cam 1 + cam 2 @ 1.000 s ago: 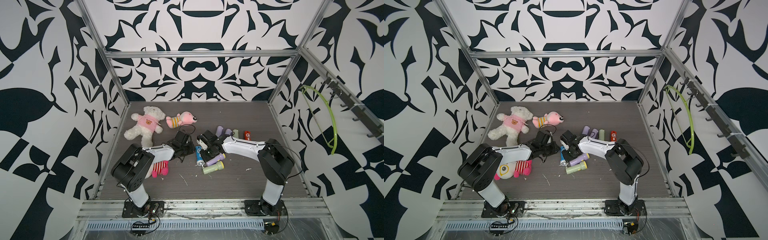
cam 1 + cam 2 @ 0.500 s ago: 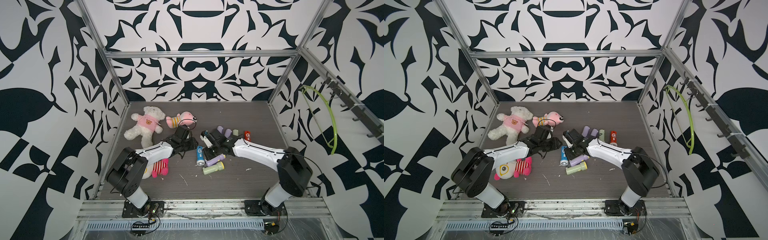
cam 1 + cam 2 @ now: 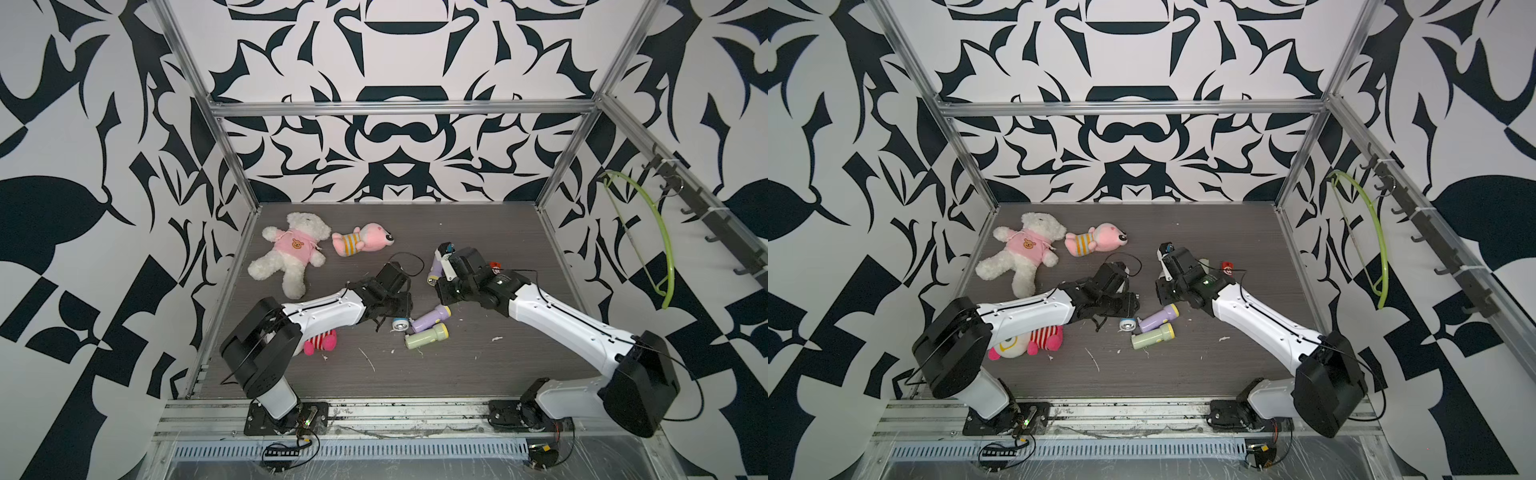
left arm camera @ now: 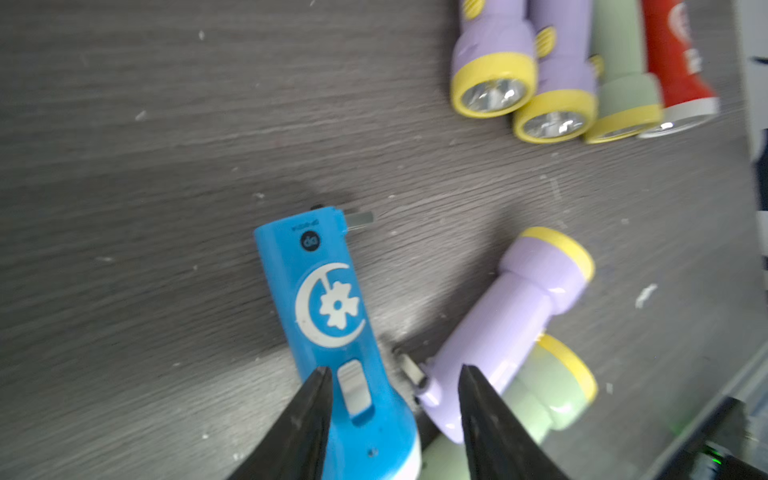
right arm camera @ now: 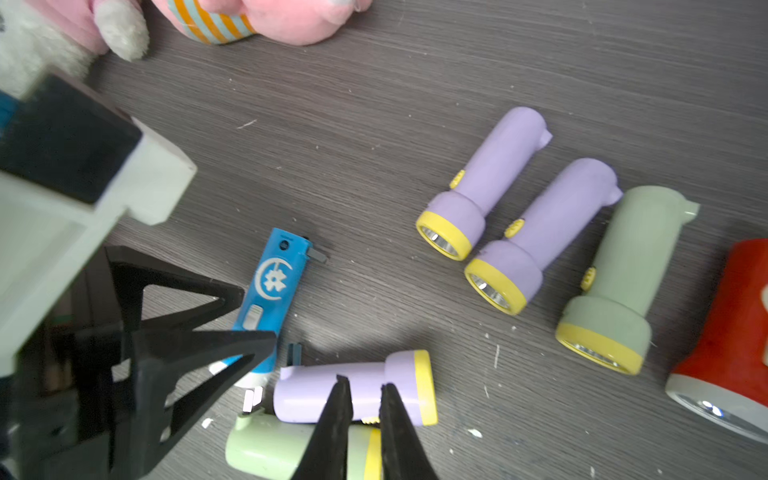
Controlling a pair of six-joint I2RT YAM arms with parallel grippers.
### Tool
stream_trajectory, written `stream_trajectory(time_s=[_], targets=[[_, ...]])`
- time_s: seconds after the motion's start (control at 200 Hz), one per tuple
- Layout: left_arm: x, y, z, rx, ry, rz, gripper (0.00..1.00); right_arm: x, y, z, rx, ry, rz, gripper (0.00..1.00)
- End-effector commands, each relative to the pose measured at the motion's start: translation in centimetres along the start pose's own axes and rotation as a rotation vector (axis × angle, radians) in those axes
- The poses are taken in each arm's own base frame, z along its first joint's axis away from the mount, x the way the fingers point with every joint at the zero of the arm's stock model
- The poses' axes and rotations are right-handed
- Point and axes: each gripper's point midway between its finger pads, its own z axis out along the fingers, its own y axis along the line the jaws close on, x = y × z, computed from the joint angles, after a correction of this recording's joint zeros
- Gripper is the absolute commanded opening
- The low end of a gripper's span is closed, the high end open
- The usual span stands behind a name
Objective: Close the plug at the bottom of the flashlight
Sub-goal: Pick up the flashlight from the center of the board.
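The blue flashlight [image 4: 328, 307] lies flat on the grey table, with its metal plug [image 4: 359, 217] sticking out sideways at its bottom end. The flashlight [image 5: 270, 286] and its plug [image 5: 316, 254] also show in the right wrist view. My left gripper [image 4: 394, 369] hovers open over the flashlight's head end. One finger is beside the switch and the other is over a loose purple flashlight [image 4: 511, 332]. In both top views my left arm hides all but the white head [image 3: 400, 324]. My right gripper [image 5: 365, 381] is raised above the purple flashlight [image 5: 307, 392], jaws slightly apart and empty.
A green flashlight [image 3: 426, 336] lies against the purple one [image 3: 430, 318]. Two purple flashlights [image 5: 490, 183], a green one [image 5: 615, 266] and a red one [image 5: 731, 324] lie in a row further back. A white bear [image 3: 293, 253], a pink plush [image 3: 365, 243] and a striped plush [image 3: 320, 341] lie to the left.
Both grippers were shut close to the blue flashlight; now both have their jaws parted. My right arm has drawn back to the right, and the flashlight lies free on the table.
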Motion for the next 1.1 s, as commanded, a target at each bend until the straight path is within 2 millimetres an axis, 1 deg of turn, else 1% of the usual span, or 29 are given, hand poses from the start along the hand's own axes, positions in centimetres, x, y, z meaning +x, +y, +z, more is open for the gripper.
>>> stream_trajectory(time_s=[0.0, 0.085, 0.16, 0.38, 0.46, 0.625, 0.685, 0.805, 0.91, 0.965, 1.015, 1.095], targets=[[0.1, 1.9, 0.5, -0.127, 0.016, 0.024, 0.53, -0.6, -0.6, -1.3, 0.018, -0.046, 0.01, 0.21], [0.2, 2.3, 0.9, -0.182, 0.029, 0.044, 0.52, -0.5, -0.8, -1.5, 0.021, -0.048, 0.011, 0.22], [0.2, 2.0, 1.2, -0.197, 0.03, 0.065, 0.53, -0.3, -1.1, -1.5, 0.025, -0.05, 0.015, 0.23], [0.1, 1.5, 2.9, -0.215, 0.055, 0.085, 0.53, -0.1, -1.6, -1.3, 0.028, -0.049, 0.024, 0.25], [0.1, 1.5, 3.5, -0.225, 0.07, 0.095, 0.51, -0.1, -1.6, -1.3, 0.021, -0.049, 0.026, 0.25], [0.3, 1.8, 4.0, -0.241, 0.08, 0.108, 0.47, 0.0, -1.9, -1.1, 0.022, -0.044, 0.033, 0.25], [0.4, 2.0, 4.3, -0.25, 0.084, 0.115, 0.42, 0.0, -1.9, -1.0, 0.021, -0.042, 0.035, 0.25], [0.4, 1.8, 4.5, -0.242, 0.085, 0.12, 0.24, -0.1, -2.1, -1.0, 0.023, -0.043, 0.041, 0.25], [-0.1, 1.7, 4.2, -0.24, 0.064, 0.142, 0.15, -0.4, -2.2, -1.2, 0.025, -0.052, 0.045, 0.25], [-0.6, 1.2, 3.7, -0.213, 0.038, 0.159, 0.12, -0.5, -2.3, -1.3, 0.027, -0.051, 0.047, 0.25], [-1.1, 0.5, 3.0, -0.174, 0.005, 0.195, 0.09, -0.7, -2.5, -1.4, 0.03, -0.055, 0.049, 0.25], [-1.9, -0.3, 1.6, -0.132, -0.045, 0.266, 0.08, -0.9, -2.6, -1.5, 0.026, -0.062, 0.053, 0.26]])
